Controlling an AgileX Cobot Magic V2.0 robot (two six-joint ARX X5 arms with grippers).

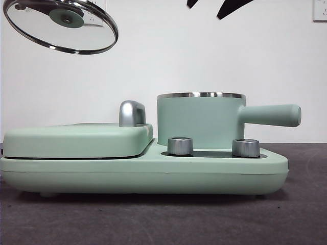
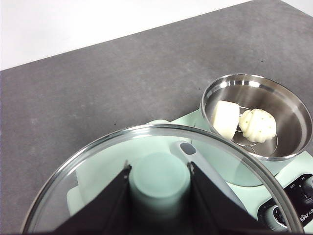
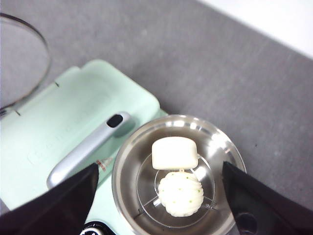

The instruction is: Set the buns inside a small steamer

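The small steamer [image 1: 199, 122] stands open on the right of the mint-green cooker base, its handle [image 1: 271, 115] pointing right. Both buns lie inside it on a wire rack: the smooth oblong bun [image 3: 174, 153] [image 2: 226, 119] and the ribbed speckled bun [image 3: 180, 193] [image 2: 257, 125], side by side. My left gripper [image 2: 159, 169] is shut on the green knob of the glass lid [image 1: 61, 25] and holds it high at the upper left, off the pot. My right gripper [image 3: 160, 165] is open and empty above the steamer [image 3: 127, 161]; only its black tips [image 1: 209, 5] show in the front view.
The flat mint-green griddle cover [image 1: 76, 140] with a silver handle [image 1: 132, 113] lies shut left of the steamer. Two silver dials [image 1: 180, 145] [image 1: 246, 147] stand at the base's front. The dark grey table runs all around the cooker.
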